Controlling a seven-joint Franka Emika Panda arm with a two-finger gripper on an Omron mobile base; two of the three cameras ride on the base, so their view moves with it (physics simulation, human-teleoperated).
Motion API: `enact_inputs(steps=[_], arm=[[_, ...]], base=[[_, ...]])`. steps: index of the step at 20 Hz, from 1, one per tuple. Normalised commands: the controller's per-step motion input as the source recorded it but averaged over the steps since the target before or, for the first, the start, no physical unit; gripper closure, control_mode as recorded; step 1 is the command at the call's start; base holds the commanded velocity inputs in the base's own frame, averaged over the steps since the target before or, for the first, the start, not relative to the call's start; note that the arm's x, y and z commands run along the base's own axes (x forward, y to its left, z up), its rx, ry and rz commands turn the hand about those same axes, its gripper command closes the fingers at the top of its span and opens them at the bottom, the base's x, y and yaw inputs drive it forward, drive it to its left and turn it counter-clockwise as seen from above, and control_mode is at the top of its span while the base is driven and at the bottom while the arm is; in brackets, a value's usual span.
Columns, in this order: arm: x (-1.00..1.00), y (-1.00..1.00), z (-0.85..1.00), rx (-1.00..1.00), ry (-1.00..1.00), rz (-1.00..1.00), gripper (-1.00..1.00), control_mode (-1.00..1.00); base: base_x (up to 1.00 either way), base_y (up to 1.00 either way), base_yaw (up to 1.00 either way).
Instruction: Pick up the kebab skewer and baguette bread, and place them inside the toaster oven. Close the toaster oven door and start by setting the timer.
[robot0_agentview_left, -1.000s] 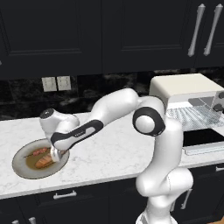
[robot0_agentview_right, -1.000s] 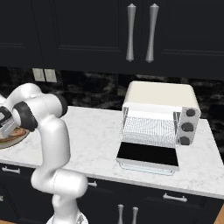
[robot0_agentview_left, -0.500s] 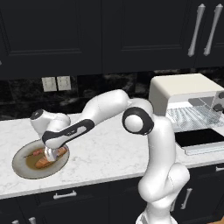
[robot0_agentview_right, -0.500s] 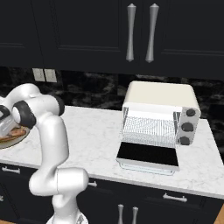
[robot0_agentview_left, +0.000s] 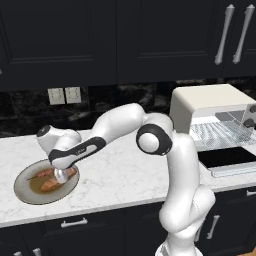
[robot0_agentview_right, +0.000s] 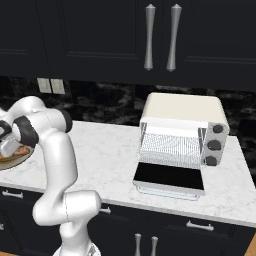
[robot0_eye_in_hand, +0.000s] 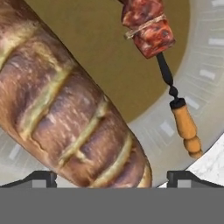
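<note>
even, shadowless rendered light on dark cabinets; hand view close-up looks soft.

— What sort of place?
— A kitchen: dark cabinets (robot0_agentview_right: 100, 35) fill the frame's top, a white marble counter (robot0_agentview_right: 110, 155) crosses the middle, toaster oven (robot0_agentview_right: 182, 130) at right.
</note>
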Motion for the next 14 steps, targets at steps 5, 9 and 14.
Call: enact_inputs(steps=[5,9,14], arm=[[0.21,-0.07,-0.16,0.0,0.0,0.07,-1.0,-1.0],[0.0,0.0,-0.2,0.0,0.0,0.04,-1.0,-1.0],[0.0,0.0,-0.12,0.01,0.0,0.04,-1.0,-1.0]], base=[[0.0,0.0,0.0],[0.0,0.0,0.0],[0.0,0.0,0.0]])
